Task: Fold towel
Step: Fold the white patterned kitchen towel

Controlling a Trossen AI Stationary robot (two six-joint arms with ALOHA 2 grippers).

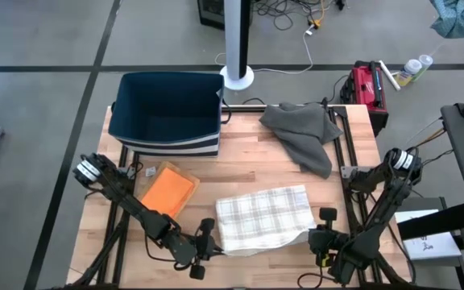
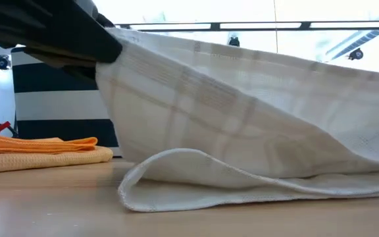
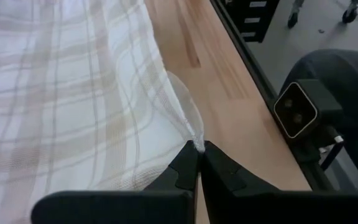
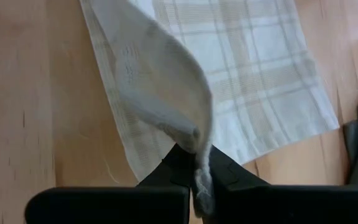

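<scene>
Your wooden table (image 1: 240, 173) holds the checked towel (image 1: 263, 216), just beside the orange cloth (image 1: 167, 192). Left gripper (image 1: 209, 238) and right gripper (image 1: 319, 236) each have jaws pinching a near towel corner, lifted off the table. You have started the fold, but it is not laid over yet.
</scene>
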